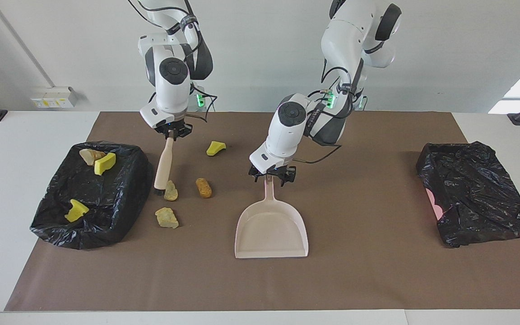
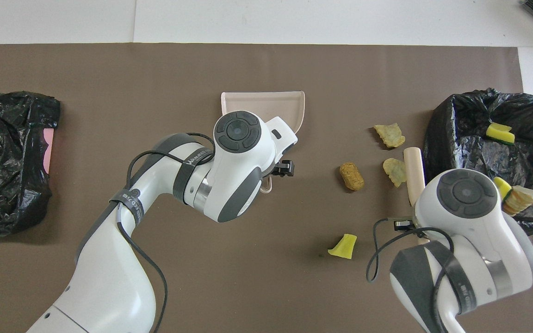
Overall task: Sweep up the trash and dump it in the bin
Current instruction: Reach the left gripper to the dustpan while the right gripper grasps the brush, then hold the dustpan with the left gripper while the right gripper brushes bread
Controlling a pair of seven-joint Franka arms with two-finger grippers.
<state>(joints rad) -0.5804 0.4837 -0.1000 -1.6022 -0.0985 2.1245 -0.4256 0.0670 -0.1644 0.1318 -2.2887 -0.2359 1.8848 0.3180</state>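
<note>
Trash (image 1: 170,190) sits by the brush (image 1: 162,168) in the shut right gripper (image 1: 173,133); left gripper (image 1: 271,175) fingers straddle the dustpan (image 1: 271,228) handle, can't tell if gripping, over the brown surface (image 1: 377,271).

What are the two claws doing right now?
Left gripper: around the dustpan handle, grip cannot be told.
Right gripper: shut on the brush.
</note>
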